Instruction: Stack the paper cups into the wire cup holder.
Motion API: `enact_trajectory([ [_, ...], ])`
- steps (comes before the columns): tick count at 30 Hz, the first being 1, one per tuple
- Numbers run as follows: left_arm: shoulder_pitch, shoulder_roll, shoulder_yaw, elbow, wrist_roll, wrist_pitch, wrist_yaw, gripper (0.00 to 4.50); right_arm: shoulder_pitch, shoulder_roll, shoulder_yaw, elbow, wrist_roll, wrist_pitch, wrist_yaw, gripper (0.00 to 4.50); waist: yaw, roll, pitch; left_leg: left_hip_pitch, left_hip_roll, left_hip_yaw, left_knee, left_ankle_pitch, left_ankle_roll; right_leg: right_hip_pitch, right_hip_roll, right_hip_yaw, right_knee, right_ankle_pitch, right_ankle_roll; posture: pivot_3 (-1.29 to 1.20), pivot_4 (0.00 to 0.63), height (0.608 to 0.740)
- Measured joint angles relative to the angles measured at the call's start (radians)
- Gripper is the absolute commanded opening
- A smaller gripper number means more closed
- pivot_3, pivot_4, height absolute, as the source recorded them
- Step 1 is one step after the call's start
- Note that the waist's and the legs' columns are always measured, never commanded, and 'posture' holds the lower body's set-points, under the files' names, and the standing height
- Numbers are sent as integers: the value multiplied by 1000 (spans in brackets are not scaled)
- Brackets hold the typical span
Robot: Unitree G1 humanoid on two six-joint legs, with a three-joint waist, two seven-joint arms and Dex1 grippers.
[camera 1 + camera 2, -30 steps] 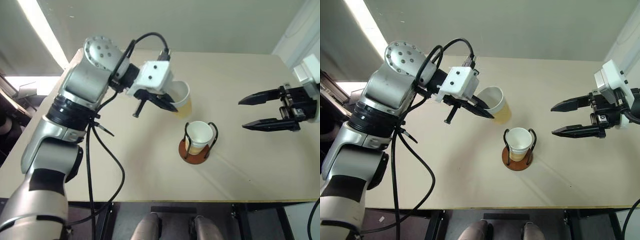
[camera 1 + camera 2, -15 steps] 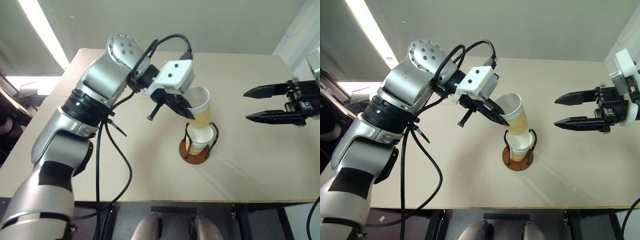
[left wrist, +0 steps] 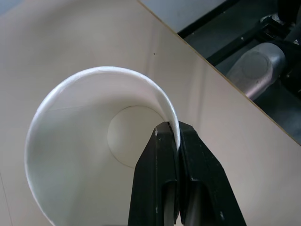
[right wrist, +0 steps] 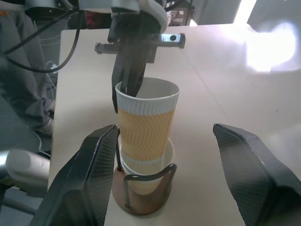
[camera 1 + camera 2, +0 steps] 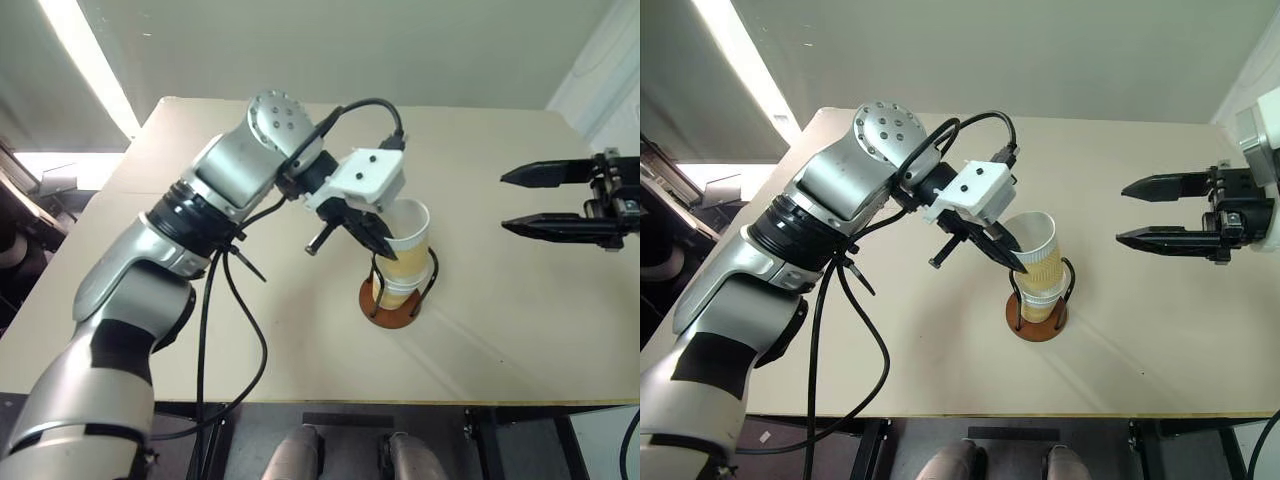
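My left gripper [image 5: 384, 243] is shut on the rolled rim of a tan paper cup [image 5: 406, 240], one finger inside and one outside. That cup is tilted slightly, and its bottom sits in the mouth of a second paper cup [image 5: 394, 292]. The second cup stands in the wire cup holder [image 5: 388, 314], between the black wire loops. The left wrist view looks into the held cup [image 3: 94, 141], with the fingers [image 3: 162, 160] pinched on its wall. My right gripper [image 5: 505, 203] hovers open to the right of the stack, with nothing in it. Its fingers [image 4: 89, 179] frame the stack in the right wrist view.
The holder stands near the middle of a pale beige table [image 5: 510, 330]. The table's front edge [image 5: 400, 403] runs close below it. Black cables [image 5: 215, 330] hang from my left arm over the table's left part.
My left gripper carried the cup right and down, from beside the holder to over it, and the cup's bottom went into the standing cup. My right gripper drew back a little to the right.
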Motion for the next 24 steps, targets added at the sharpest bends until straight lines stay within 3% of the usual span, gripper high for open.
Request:
enact_trajectory([
  [9,2,-26,-25,33,34,-27,0,16,10,-15,-23,-5,9,0,-17,3366,1,0,0,0,0,0,0,0,0,0,0,0,0,0,0,0,150,740],
  [13,2,-75,-24,54,77,-27,0,922,12,-15,-23,-5,9,0,-19,3366,3,0,0,-1,0,0,2,0,1,1,0,0,0,0,1,0,150,740],
  [23,2,-120,53,78,114,13,0,4481,-8,-12,-13,12,3,-25,-19,3366,3,0,0,0,0,1,3,-1,1,1,0,0,0,0,1,0,150,740],
  [24,2,-120,70,78,116,25,2,4481,-15,-10,-7,15,0,-31,-19,3366,3,0,0,0,0,1,3,-1,1,1,0,0,1,0,1,0,150,740],
])
